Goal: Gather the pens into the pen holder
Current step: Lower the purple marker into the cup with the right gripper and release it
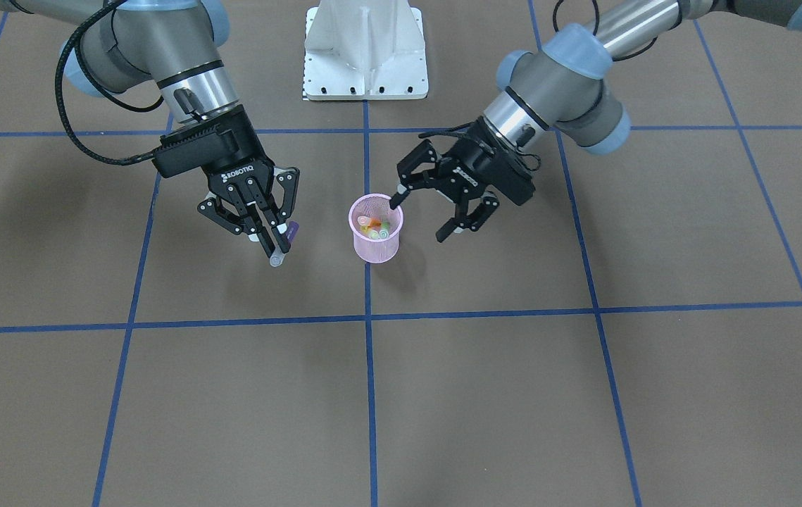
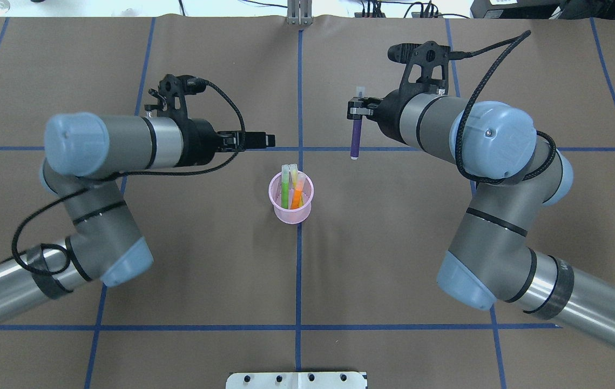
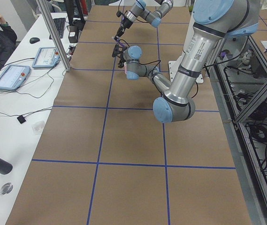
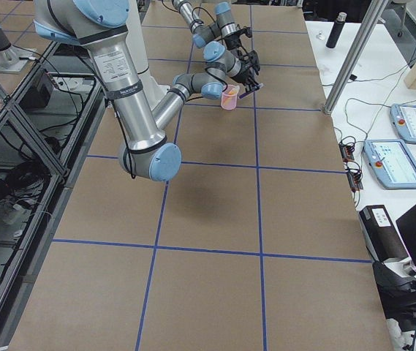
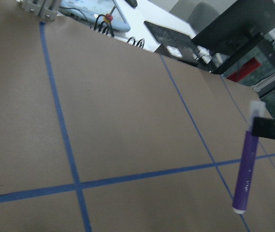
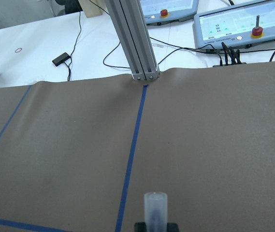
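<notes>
- Front-facing: set across the table (image 1: pixel 584 394) from the robot, tilted steeply down, base plate (image 1: pixel 365 53) at the top, pen holder (image 1: pixel 376 243) near mid-frame.
- Overhead: behind and above the robot's shoulders, facing forward and down; shares the pen holder and purple pen (image 2: pixel 356 138) with the front view, mirrored.
- Side views: at the table's ends, far back, looking along its length.
- Left wrist: close, low, aimed at the purple pen.
- Right wrist: low, facing the white desk (image 6: pixel 55 48).

Four pens (image 2: pixel 356 138) (image 2: pixel 285 190) (image 2: pixel 297 199) (image 2: pixel 294 175), one pen holder (image 2: pixel 291 212), two hands (image 1: pixel 278 246) (image 1: pixel 420 219)
</notes>
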`<state>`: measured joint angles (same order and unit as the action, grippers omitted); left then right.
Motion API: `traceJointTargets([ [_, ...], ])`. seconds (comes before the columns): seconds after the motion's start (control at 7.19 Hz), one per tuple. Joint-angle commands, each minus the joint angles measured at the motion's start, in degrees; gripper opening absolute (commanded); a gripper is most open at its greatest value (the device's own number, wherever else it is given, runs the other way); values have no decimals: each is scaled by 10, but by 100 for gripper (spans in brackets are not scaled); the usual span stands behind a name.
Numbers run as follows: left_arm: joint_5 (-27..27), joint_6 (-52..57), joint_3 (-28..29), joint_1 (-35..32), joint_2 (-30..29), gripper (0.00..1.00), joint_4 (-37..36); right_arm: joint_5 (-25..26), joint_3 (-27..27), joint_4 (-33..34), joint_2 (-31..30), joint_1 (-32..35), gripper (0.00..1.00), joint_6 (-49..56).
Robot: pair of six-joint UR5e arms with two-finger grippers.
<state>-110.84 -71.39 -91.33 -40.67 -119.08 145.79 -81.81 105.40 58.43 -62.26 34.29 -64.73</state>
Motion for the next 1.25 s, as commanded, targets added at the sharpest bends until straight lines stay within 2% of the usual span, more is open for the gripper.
traceJointTargets([
  [0.0, -180, 16, 4, -112, 11, 99, -74, 85, 1, -6, 27, -44, 0, 3],
  [0.42, -176, 22, 14, -120, 26, 100, -73, 207, -15, -27, 43, -128, 0, 11],
  [1.11, -176, 22, 14, -131, 46, 100, -69, 213, -58, -48, 57, -152, 0, 51],
])
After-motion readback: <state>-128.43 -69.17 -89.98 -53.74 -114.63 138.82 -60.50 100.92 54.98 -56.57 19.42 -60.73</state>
